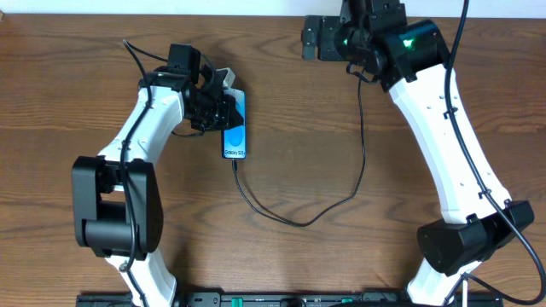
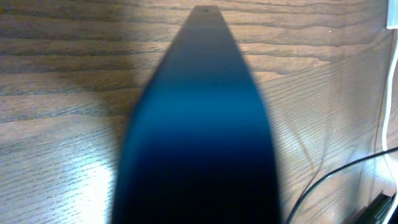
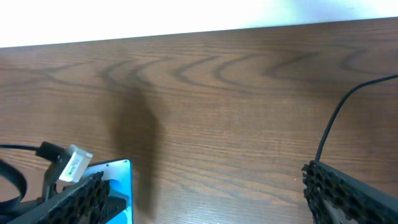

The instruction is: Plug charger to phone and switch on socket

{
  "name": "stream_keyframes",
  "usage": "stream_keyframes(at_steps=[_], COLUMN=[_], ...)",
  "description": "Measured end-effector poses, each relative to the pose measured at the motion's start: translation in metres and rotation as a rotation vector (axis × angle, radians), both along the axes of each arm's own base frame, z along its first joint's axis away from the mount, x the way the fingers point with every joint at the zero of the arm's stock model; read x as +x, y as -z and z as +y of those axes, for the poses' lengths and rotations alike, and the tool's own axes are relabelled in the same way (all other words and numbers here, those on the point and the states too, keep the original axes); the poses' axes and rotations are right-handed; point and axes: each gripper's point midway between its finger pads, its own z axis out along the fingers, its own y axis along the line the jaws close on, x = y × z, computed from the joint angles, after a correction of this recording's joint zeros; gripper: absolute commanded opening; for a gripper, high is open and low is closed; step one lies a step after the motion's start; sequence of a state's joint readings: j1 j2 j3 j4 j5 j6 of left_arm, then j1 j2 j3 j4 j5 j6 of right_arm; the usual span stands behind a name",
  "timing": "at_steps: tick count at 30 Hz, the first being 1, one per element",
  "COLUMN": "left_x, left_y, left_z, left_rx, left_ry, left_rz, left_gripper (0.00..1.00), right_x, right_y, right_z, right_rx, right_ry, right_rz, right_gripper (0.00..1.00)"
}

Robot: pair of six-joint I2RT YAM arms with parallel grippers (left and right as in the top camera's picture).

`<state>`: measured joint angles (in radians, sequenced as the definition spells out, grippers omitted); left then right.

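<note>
The phone is held lengthwise above the wooden table, its blue screen up and text at its near end. My left gripper is shut on its far end. In the left wrist view the phone fills the middle and hides the fingers. The charger's connector meets the phone's near short edge. Its black cable loops right, then climbs under my right arm, where its plug is hidden. My right gripper hangs open at the table's far edge, its jaws around nothing. The socket is out of view.
A blue corner of the phone shows behind the right gripper's left finger, beside a black cable with a white tag. A thin white strip runs down the left wrist view's right edge. A black bar borders the table's near edge.
</note>
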<state>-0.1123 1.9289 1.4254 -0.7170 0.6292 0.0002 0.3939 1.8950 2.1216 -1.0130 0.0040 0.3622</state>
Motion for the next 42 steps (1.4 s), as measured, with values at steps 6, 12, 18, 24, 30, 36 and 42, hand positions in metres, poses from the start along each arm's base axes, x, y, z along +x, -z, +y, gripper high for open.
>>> stream_keyframes(at_steps=[6,12,18,24,30,36,42], left_x=[-0.001,-0.001,-0.002,-0.002,-0.002,-0.002,0.0], left_y=[0.017,0.018,0.03,0.038,0.038,0.038,0.042], left_z=[-0.002,-0.003,-0.003,-0.003,-0.005,-0.01,-0.012], left_rx=[-0.007,-0.013,-0.011,-0.009,-0.009,-0.009,-0.01], left_ry=[0.003,0.005,0.006,0.006,0.01,0.022,0.026], left_rz=[0.044,0.046,0.075,0.087,0.082,0.078,0.074], left_gripper=[0.07,0.07,0.07,0.07,0.08,0.07,0.07], right_x=[-0.001,-0.001,-0.001,-0.001,-0.001,-0.001,-0.001], right_y=[0.0,0.0,0.0,0.0,0.0,0.0,0.0], right_z=[0.001,0.001,0.001,0.001,0.001,0.001,0.001], right_rx=[0.0,0.0,0.0,0.0,0.0,0.0,0.0], right_ry=[-0.003,-0.003,-0.003,-0.003,-0.003,-0.003,-0.003], right_rz=[0.0,0.0,0.0,0.0,0.0,0.0,0.0], right_gripper=[0.99,0.99,0.99,0.99,0.99,0.99,0.99])
